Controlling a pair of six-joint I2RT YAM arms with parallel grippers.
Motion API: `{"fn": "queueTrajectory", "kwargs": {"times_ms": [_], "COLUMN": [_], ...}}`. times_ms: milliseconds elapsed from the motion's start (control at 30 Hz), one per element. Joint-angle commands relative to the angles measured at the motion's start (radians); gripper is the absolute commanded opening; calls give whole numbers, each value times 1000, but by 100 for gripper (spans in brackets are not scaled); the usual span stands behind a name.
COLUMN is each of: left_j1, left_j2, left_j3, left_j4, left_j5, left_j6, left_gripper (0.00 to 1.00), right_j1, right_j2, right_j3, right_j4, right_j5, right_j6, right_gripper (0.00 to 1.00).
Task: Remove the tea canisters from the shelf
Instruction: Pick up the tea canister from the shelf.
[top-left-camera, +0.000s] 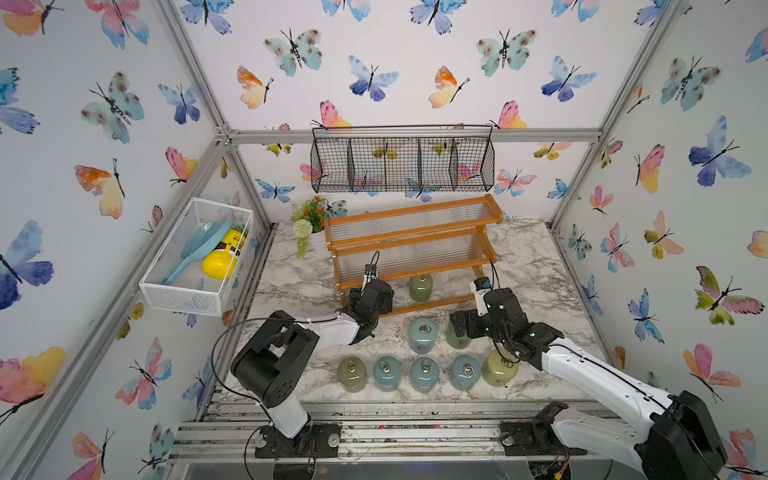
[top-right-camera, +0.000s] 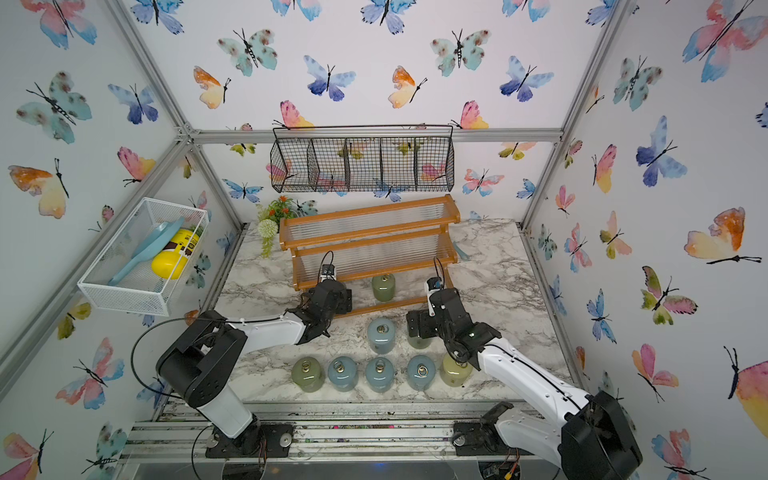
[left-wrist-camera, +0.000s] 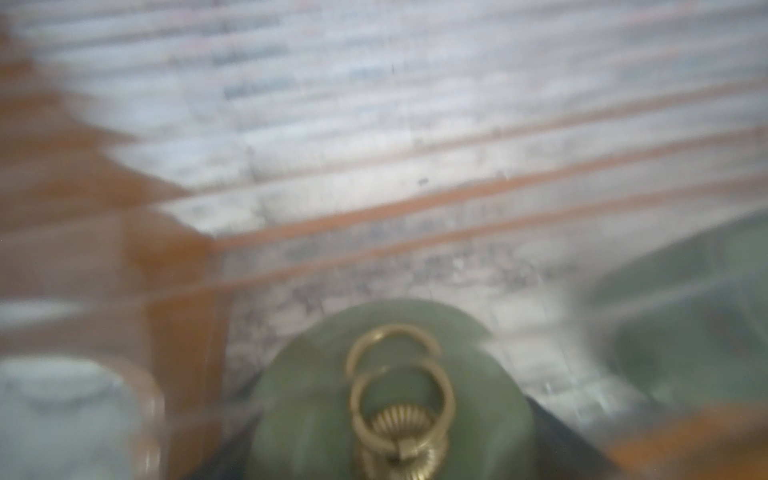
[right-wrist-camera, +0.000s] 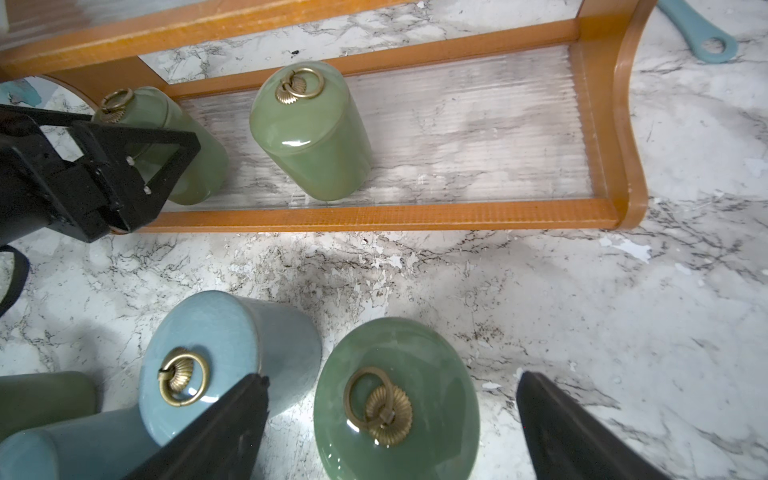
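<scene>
Tea canisters (top-left-camera: 424, 374), count them: seven are down on the marble table (top-left-camera: 291, 286) and two stand upright on the bottom tier of the shelf (top-left-camera: 415, 210), which sits at the table's 12 o'clock. The middle green canister (top-left-camera: 420, 286) stands free at mid-tier. At its 9 o'clock, the end green canister (right-wrist-camera: 203, 166) has the left gripper (right-wrist-camera: 174, 129) starting to close around it, near finger flat on its side, far finger hidden. The blurred left wrist view shows that jar's lid and its brass ring pull (left-wrist-camera: 399, 395) right under the camera.

At 6 o'clock from the shelf, a blue canister (top-left-camera: 422, 334) and a dark green canister (right-wrist-camera: 395, 399) stand side by side. The right gripper (right-wrist-camera: 392, 376) hovers over the dark green one, jaws spread wide, gripping nothing.

Nearer the robot runs a row of five: green, three blue, and the pale yellow canister (top-left-camera: 498, 368) at the 3 o'clock end.

At the table's 9 o'clock a white mesh basket (top-left-camera: 183, 299) holds a yellow bottle (top-left-camera: 220, 259). A black wire basket (top-left-camera: 401, 164) hangs on the wall at 12 o'clock.
</scene>
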Motion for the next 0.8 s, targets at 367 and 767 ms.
{"fn": "queueTrajectory", "kwargs": {"times_ms": [367, 767], "left_j1": [-35, -52], "left_j2": [-137, -336], "left_j3": [-38, -119], "left_j4": [-10, -78], "left_j5": [1, 113], "left_j6": [48, 84], "left_gripper": [73, 73], "right_j1": [-1, -1], "right_j2": [-4, -9], "right_j3": [-3, -11], "right_j4": [-17, -15], "right_j5": [13, 11], "right_j6": [-6, -4], "right_gripper": [99, 99]}}
